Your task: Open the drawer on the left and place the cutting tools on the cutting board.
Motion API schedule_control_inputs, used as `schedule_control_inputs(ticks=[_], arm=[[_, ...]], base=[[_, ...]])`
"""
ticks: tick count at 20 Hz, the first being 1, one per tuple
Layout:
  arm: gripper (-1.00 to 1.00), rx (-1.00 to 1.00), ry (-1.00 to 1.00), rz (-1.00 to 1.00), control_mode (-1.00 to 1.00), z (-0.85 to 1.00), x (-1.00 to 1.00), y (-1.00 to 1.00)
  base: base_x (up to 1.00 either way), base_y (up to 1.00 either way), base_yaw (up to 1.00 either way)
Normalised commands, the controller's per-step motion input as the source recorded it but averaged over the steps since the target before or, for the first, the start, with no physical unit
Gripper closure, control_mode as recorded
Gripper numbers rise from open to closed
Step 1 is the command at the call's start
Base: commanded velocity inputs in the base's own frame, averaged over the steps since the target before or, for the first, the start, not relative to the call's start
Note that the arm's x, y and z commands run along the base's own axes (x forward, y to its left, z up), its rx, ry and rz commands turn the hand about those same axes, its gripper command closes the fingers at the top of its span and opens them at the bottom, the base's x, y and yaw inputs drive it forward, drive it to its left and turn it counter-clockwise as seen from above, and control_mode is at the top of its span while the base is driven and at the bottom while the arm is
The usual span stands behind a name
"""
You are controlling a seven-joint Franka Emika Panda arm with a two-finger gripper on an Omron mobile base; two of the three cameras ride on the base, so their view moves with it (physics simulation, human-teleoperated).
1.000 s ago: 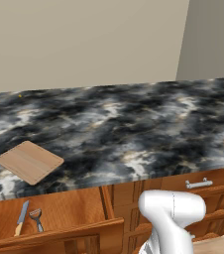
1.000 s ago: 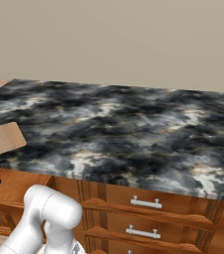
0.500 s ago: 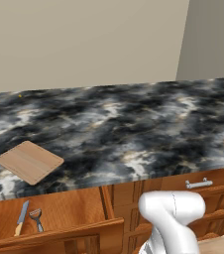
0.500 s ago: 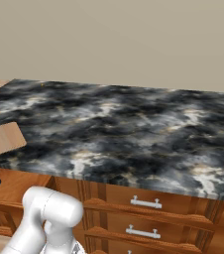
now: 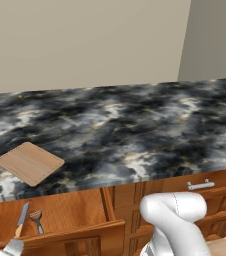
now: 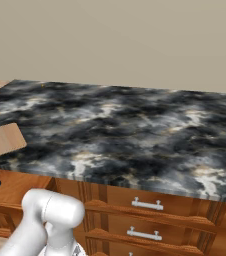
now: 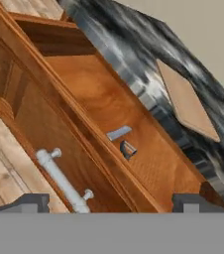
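Below the marbled counter (image 5: 135, 125) your drawer (image 5: 75, 210) stands open with knife (image 5: 22, 220) and peeler (image 5: 36, 220) lying flat, apart from the cutting board (image 5: 30, 162); gripper (image 7: 109, 201) parted and empty; both look light, stiff and slippery, so pinch the knife's wooden handle.

White arm bent low in front of drawer (image 5: 60, 220); elbow joint at level of drawer front; gripper (image 7: 109, 203) above level of drawer handle (image 7: 62, 179), aimed down over drawer front into open drawer; fingertips (image 7: 32, 202) spread wide, nothing between them.
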Motion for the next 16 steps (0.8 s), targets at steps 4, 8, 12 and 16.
schedule_control_inputs(ticks=[4, 8, 12, 16], arm=[[-1.0, 0.18, 0.47, -0.39, -1.0, 0.56, 0.43, -0.66], [-1.0, 0.16, 0.4, -0.36, -1.0, 0.43, 0.56, -0.62], [-1.0, 0.06, 0.31, -0.33, -1.0, 0.02, 0.53, -0.47], [-1.0, 0.02, 0.23, -0.29, -1.0, -0.12, 0.42, -0.36]], base=[[0.0, 0.0, 0.0], [0.0, 0.0, 0.0], [0.0, 0.0, 0.0], [0.0, 0.0, 0.0]])
